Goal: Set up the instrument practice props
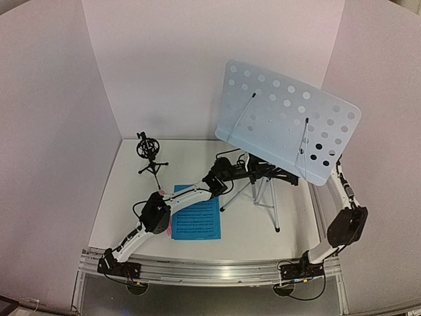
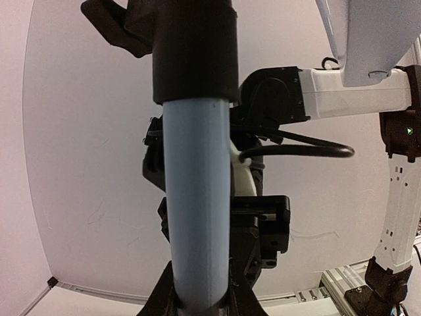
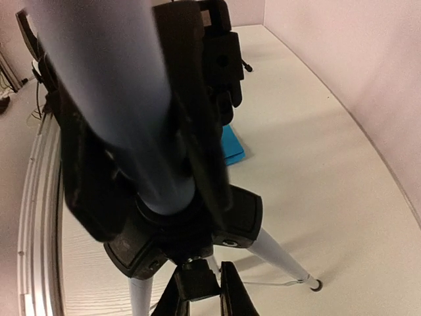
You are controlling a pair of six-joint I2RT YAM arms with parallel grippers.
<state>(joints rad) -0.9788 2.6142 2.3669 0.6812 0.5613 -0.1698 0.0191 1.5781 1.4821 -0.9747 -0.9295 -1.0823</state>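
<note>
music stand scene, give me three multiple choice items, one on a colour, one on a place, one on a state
1. What colour is the music stand's perforated desk?
A. red
B. pale blue
C. black

2. Where is the blue sheet music?
A. flat on the table, by the left arm
B. on the stand's desk
C. propped upright on its edge

3. How do the left gripper's jaws stand?
A. wide open above the table
B. closed on the sheet music
C. closed on the stand's pole

Answers:
1 B, the top view shows a pale blue desk dotted with holes.
2 A, the sheet lies flat on the table and the desk holds no page.
3 C, the left wrist view shows the pole held between the jaws.
</note>
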